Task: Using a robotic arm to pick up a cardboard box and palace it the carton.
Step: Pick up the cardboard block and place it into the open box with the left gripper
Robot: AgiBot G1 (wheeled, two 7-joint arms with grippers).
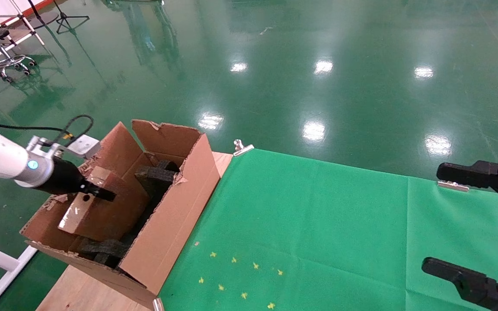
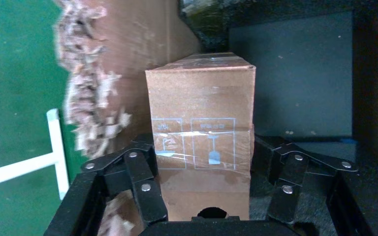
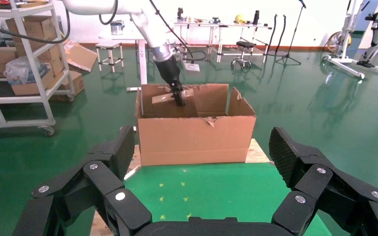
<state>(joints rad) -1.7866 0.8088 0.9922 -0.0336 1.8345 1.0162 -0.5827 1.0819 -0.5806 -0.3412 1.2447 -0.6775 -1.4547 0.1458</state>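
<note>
Printed rectangular cardboard box [image 2: 200, 142] inside corrugated carton [image 1: 175, 216]

A glossy green floor [image 1: 318, 52] reflects ceiling lights. A wheeled stool [image 1: 2, 47] stands at the far left. In the right wrist view, a shelving cart [image 3: 24, 69] holds boxes, and white tables [image 3: 211, 29] line the wall.

Small brown cardboard box [image 1: 97, 209] tilted inside open carton [image 1: 175, 216].

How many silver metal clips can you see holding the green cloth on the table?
3 silver metal clips on the green cloth: one at the far corner beside the large brown corrugated carton, one on the far edge near the right gripper, one at the near edge below the carton. Others may be hidden.
</note>
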